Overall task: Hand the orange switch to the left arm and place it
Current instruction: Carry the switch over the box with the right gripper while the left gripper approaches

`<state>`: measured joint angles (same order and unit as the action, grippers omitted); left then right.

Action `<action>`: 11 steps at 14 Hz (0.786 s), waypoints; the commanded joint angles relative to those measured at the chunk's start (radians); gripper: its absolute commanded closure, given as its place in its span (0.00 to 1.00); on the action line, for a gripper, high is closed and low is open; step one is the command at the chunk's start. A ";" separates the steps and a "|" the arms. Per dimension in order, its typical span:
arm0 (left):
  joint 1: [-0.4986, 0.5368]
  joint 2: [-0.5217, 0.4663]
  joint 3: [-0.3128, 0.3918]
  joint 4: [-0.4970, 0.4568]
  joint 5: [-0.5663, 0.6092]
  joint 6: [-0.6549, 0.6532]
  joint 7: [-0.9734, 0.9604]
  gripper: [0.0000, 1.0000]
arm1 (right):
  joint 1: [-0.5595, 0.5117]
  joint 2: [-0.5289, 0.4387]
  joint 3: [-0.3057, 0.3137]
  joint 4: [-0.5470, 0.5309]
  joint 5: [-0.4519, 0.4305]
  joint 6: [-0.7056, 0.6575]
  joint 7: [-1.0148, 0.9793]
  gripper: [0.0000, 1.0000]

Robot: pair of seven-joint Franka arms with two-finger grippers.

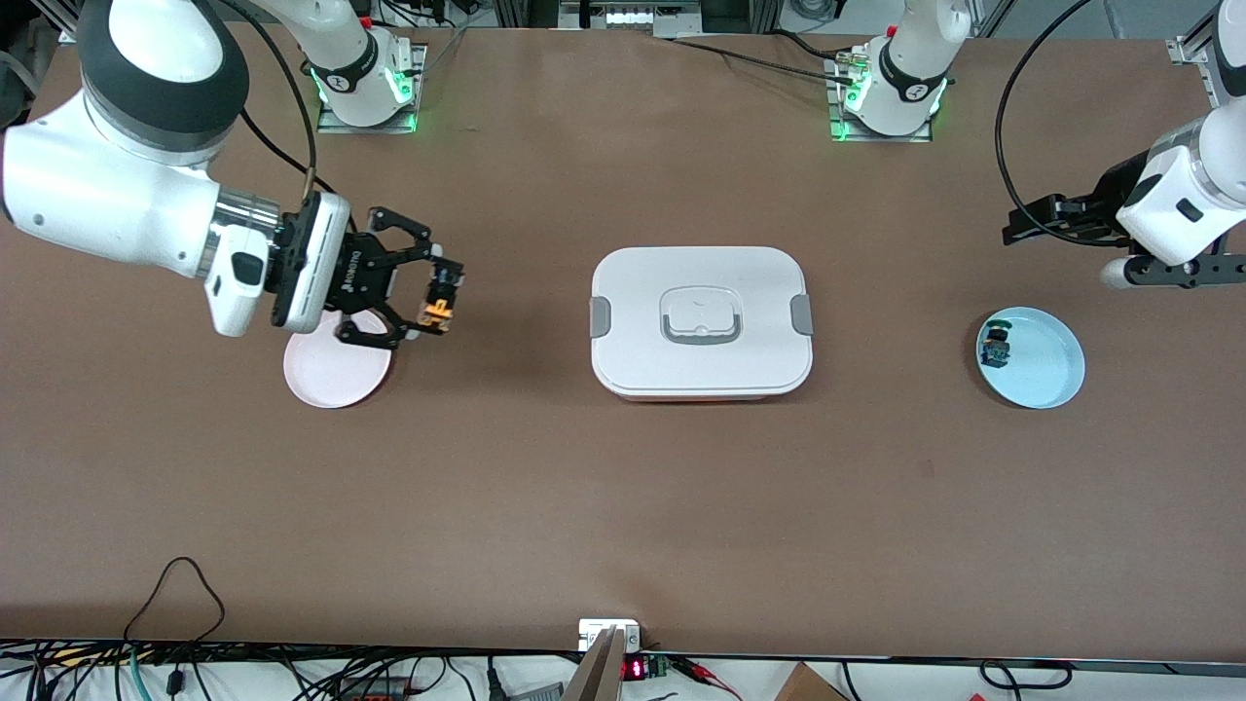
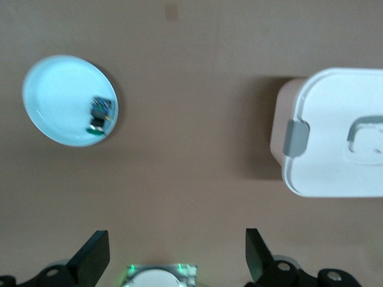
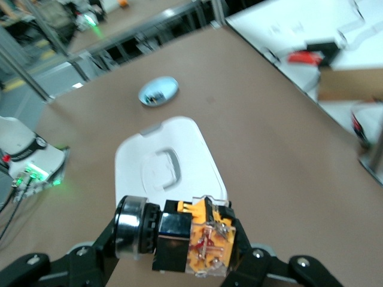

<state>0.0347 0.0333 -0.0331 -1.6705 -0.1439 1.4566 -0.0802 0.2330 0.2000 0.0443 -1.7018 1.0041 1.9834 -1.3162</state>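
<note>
Now carrying: right gripper [image 1: 436, 297] clamped on orange switch [image 1: 435, 310]; left gripper [image 2: 173, 254] agape (waiting); next, skirting box [image 1: 701, 321].

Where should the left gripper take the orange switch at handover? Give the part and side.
Take the black middle body of the orange switch. The right gripper seems to clamp it end to end, which leaves the middle free. Bring the open left gripper in from the box's side, with its fingers crosswise to the right gripper's.
</note>
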 commanded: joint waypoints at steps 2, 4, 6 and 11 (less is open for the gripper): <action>0.054 0.040 0.001 0.014 -0.201 -0.078 0.025 0.00 | 0.066 0.053 -0.003 0.004 0.261 -0.009 -0.269 1.00; 0.089 0.057 0.001 0.006 -0.358 -0.085 0.025 0.00 | 0.115 0.081 -0.003 0.005 0.440 -0.009 -0.391 1.00; 0.097 0.063 0.001 -0.014 -0.527 -0.102 0.027 0.00 | 0.161 0.101 -0.001 0.011 0.540 -0.008 -0.428 1.00; 0.091 0.065 -0.011 -0.080 -0.831 -0.091 0.027 0.00 | 0.244 0.120 -0.001 0.048 0.634 0.003 -0.443 1.00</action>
<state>0.1252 0.1039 -0.0397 -1.7294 -0.8859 1.3631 -0.0735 0.4577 0.3029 0.0495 -1.6928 1.5892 1.9840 -1.7346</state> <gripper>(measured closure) 0.000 0.264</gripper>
